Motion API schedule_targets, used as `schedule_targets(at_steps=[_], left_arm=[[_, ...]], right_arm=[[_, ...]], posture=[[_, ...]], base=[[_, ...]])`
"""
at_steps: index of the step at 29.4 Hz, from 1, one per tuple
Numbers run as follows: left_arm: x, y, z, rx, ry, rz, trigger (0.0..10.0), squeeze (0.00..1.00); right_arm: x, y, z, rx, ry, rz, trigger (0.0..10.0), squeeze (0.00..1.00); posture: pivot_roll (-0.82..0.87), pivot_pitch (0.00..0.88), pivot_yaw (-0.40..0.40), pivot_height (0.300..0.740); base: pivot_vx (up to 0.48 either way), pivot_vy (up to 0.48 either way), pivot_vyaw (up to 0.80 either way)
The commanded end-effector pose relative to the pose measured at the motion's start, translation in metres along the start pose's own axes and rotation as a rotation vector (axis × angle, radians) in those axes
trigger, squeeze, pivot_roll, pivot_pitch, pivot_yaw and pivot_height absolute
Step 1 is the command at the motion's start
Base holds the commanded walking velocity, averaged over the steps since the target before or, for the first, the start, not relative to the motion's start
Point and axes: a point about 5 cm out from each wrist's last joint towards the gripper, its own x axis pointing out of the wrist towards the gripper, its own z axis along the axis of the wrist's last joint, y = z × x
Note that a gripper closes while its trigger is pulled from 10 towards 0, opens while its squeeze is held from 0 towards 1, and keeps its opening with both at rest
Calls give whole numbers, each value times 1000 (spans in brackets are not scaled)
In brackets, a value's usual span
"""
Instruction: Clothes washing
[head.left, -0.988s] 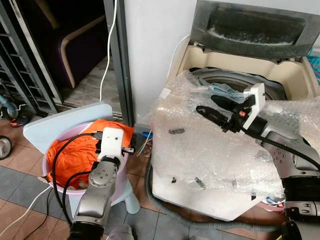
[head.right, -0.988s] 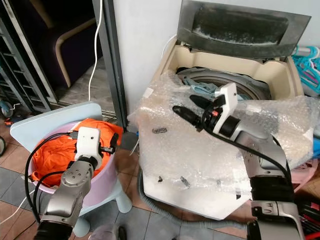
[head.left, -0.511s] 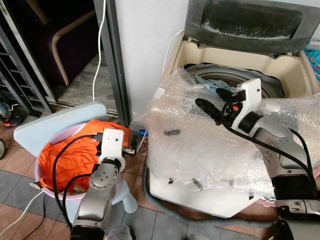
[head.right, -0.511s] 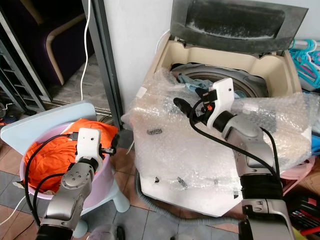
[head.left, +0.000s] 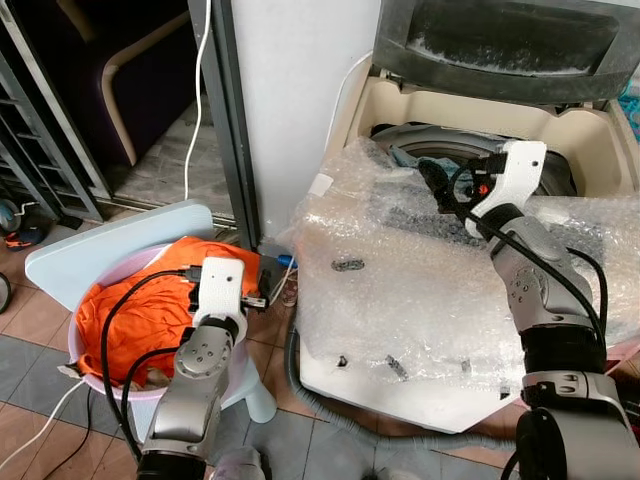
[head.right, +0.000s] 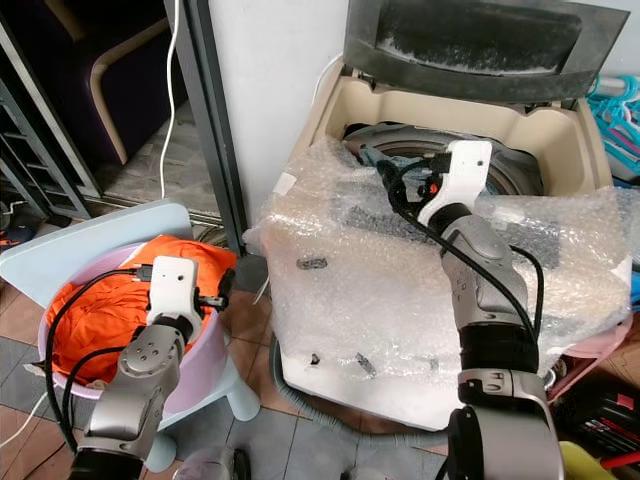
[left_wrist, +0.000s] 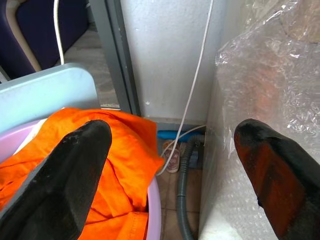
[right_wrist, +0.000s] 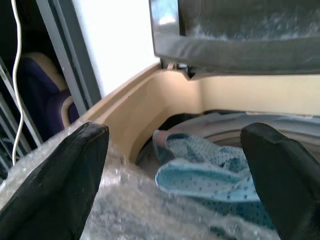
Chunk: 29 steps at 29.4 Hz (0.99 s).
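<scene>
While no writing is legible, right gripper (right_wrist: 175, 165) gapes above washer (head.left: 560, 140), left gripper (left_wrist: 170, 165) released.

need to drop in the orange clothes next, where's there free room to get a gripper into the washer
The drum opening is free toward the back, under the raised lid. Its front is crowded: bubble wrap bunches over the rim, a blue cloth lies there, and the right gripper hovers, fingers open.

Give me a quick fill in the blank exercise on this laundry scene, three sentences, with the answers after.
1. The cloth in the basin is ____.
2. The washer front is covered in ____ wrap.
3. The washer's lid stands ____.
Answers: orange; bubble; open
</scene>
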Motion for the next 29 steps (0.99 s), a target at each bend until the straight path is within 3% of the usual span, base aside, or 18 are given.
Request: schedule_targets(at_steps=[1, 3, 4, 5, 7, 9, 12, 18, 23, 29], left_arm=[[0, 0, 1, 1, -7, -8, 10000, 0], [0, 0, 2, -5, -12, -8, 10000, 0], [1, 0, 2, -7, -13, -8, 10000, 0], [1, 0, 2, -7, -14, -8, 10000, 0], [1, 1, 4, -13, -26, -4, 10000, 0], [1, 1, 5, -12, -29, -5, 10000, 0], [1, 1, 5, -16, -31, -3, 10000, 0], [3, 0, 6, -16, -32, -9, 10000, 0], [4, 1, 7, -16, -38, 0, 10000, 0], [3, 4, 7, -16, -37, 12, 10000, 0]], right_arm=[[0, 4, 14, 11, -71, -1, 10000, 922], [-8, 18, 13, 2, -88, 24, 10000, 894], [-11, 23, 11, -5, -90, 39, 10000, 365], [-14, 29, 8, -13, -88, 52, 10000, 365], [-26, 43, 0, -55, -81, 85, 10000, 0], [-31, 49, -4, -75, -80, 103, 10000, 0], [-53, 66, -25, -155, -40, 175, 10000, 0], [-68, 77, -40, -165, 13, 208, 10000, 0], [-67, 73, -43, -223, 23, 191, 10000, 0], [-68, 54, -49, -301, 48, 69, 10000, 0]], posture=[[-3, 0, -20, 740], [-6, 0, -23, 740], [-9, 0, -23, 740], [-9, 0, -23, 740], [-15, 0, -20, 740], [-15, 0, -20, 740], [-21, 0, -17, 740], [-30, 0, -9, 740], [-27, 0, -9, 740], [-18, 0, -10, 740]], base=[[0, 0, 0], [0, 0, 0], [0, 0, 0], [0, 0, 0], [0, 0, 0], [0, 0, 0], [0, 0, 0], [0, 0, 0], [-99, 0, 0], [-286, 0, 0]])
